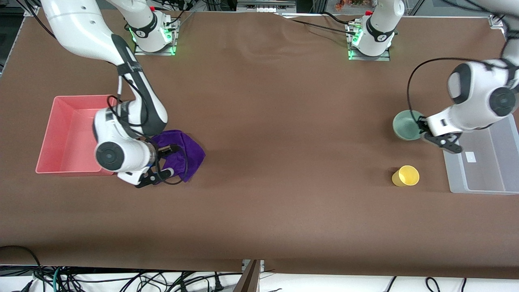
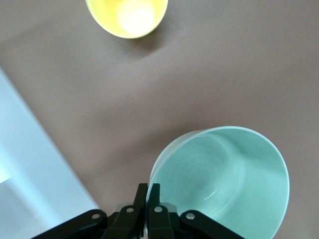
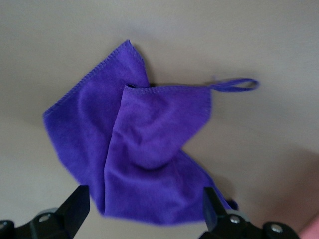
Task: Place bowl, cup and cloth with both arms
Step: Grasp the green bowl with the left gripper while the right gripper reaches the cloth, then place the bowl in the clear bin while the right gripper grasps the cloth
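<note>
The mint-green bowl (image 1: 406,125) is held up over the left arm's end of the table, next to the clear bin. My left gripper (image 1: 422,129) is shut on its rim, with one finger inside and one outside; in the left wrist view the gripper (image 2: 148,187) pinches the bowl (image 2: 224,174). The yellow cup (image 1: 405,175) stands upright nearer the front camera than the bowl and shows in the left wrist view (image 2: 127,17). The purple cloth (image 1: 186,154) lies crumpled beside the pink tray. My right gripper (image 1: 167,161) is open just over it, its jaws spanning the cloth (image 3: 144,149) in the right wrist view (image 3: 144,201).
A pink tray (image 1: 69,134) stands at the right arm's end of the table, beside the cloth. A clear plastic bin (image 1: 486,162) stands at the left arm's end, beside the bowl and cup, and shows in the left wrist view (image 2: 30,169).
</note>
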Motion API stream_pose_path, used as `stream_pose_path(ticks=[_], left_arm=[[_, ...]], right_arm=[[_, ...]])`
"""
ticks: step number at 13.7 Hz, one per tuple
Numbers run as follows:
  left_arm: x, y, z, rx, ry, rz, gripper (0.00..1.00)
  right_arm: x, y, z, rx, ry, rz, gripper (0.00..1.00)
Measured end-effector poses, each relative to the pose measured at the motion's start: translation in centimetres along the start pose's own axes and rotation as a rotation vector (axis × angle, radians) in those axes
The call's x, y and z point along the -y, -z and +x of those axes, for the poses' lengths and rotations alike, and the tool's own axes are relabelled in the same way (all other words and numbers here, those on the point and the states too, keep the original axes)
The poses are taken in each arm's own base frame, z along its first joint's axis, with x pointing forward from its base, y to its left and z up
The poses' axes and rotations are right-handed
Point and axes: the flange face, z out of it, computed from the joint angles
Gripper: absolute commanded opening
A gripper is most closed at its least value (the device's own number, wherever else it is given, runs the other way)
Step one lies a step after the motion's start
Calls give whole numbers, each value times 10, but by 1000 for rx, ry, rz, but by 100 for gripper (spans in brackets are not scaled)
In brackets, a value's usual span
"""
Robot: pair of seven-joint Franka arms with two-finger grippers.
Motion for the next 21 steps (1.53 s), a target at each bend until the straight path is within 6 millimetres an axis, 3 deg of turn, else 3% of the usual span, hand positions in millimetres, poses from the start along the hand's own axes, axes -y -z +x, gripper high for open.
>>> stream_pose_path(ticks=[2, 4, 5, 7, 10, 12, 14, 17, 18, 19, 20, 21], left_arm=[[14, 54, -2, -11, -39, 14, 0], [45, 73, -13, -32, -66, 24, 0], [68, 71, -23, -35, -75, 18, 0], [119, 53, -48, -35, -93, -4, 0], [201, 12, -84, -41, -108, -42, 0], [245, -25, -99, -67, -124, -34, 0], [272, -68, -106, -100, -134, -9, 0], [286, -125, -103, -142, -112, -24, 0], [286, -135, -99, -153, -108, -30, 19], [286, -139, -96, -159, -108, -35, 81], [285, -138, -93, -164, -110, -35, 100], [286, -134, -91, -170, -111, -29, 100]], right_arm=[[3, -29, -4, 8, 3, 4, 99], [7, -43, -5, 22, 13, 9, 55], [8, -45, -5, 26, 20, 11, 22], [8, -49, -6, 32, 26, 12, 2], [8, -61, -8, 54, 27, 16, 0], [8, -67, -8, 62, 27, 18, 0], [8, -67, -8, 62, 27, 18, 0], [8, -66, -7, 60, 27, 18, 0], [8, -63, -6, 54, 28, 17, 0], [8, -56, -5, 48, 28, 16, 0], [7, -45, -3, 51, 28, 16, 0], [6, -27, -2, 62, 27, 18, 0]])
